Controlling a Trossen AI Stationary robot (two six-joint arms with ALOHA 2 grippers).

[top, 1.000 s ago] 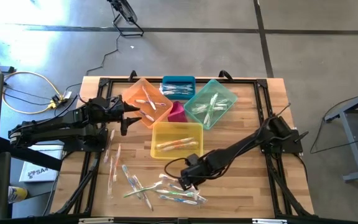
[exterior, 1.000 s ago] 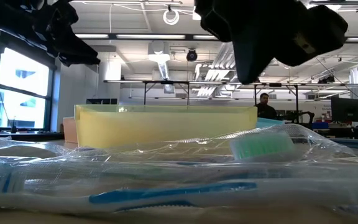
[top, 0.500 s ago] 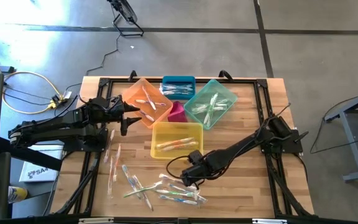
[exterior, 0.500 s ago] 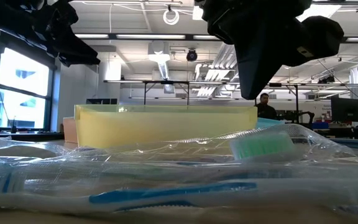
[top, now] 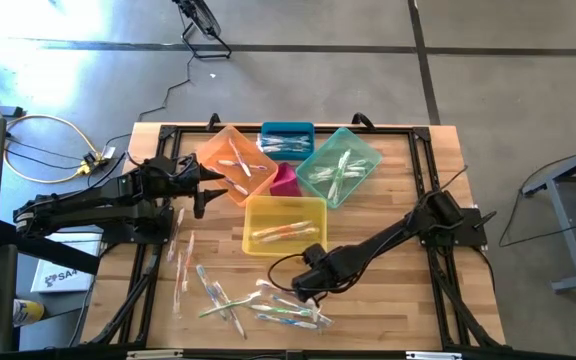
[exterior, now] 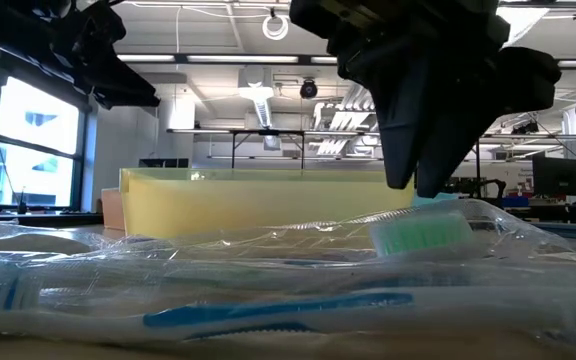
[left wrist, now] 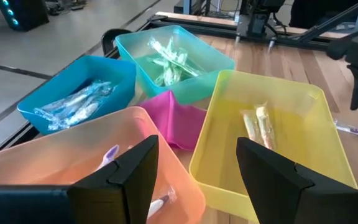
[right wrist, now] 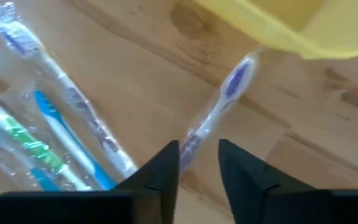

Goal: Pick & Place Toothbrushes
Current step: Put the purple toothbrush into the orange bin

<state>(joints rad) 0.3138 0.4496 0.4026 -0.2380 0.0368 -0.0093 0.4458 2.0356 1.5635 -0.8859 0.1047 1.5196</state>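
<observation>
- Toothbrushes [top: 268, 305] in clear wrappers lie scattered on my wooden table [top: 398, 300] at its near edge, left of centre; more sit in the bins beyond.
- My right gripper [top: 303, 292] hangs low over that pile, just near of the yellow bin [top: 284, 222].
- Its fingers [right wrist: 163, 168] stand slightly parted above the handle of a purple-bristled toothbrush [right wrist: 229, 90], whose head points at the yellow bin's rim.
- My left gripper [top: 208, 180], jaws spread wide and holding nothing, waits above the orange bin [top: 230, 160] at the far left.
- Blue bin [left wrist: 73, 93], teal bin [left wrist: 166, 56] and pink bin [left wrist: 173, 118] cluster just beyond.
</observation>
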